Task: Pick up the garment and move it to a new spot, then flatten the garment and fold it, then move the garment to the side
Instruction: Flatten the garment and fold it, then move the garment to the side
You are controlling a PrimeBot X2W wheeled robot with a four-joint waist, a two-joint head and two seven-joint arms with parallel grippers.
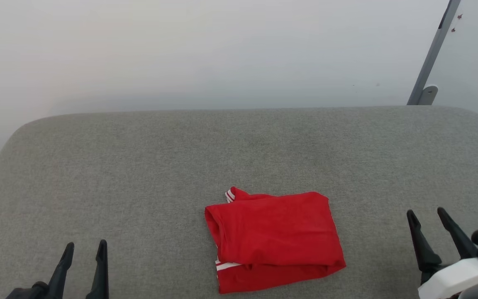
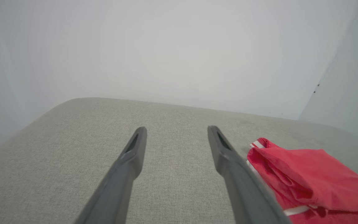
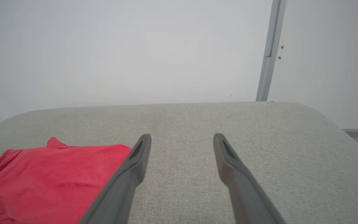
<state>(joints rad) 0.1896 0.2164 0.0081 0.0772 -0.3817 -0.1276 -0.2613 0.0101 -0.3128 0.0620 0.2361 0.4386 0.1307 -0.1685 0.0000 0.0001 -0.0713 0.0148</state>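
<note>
Two pincers stand released and empty over the grey surface [image 1: 139, 166], the left pincer [image 1: 86, 243] low on one side and the right pincer [image 1: 425, 211] low on the other. The garment [image 1: 274, 241] lies between them as a folded red bundle close to the near edge, touching neither. It sits right of centre, so the right pincer is nearer, with the bundle to its left. Its long axis runs roughly left to right.
</note>
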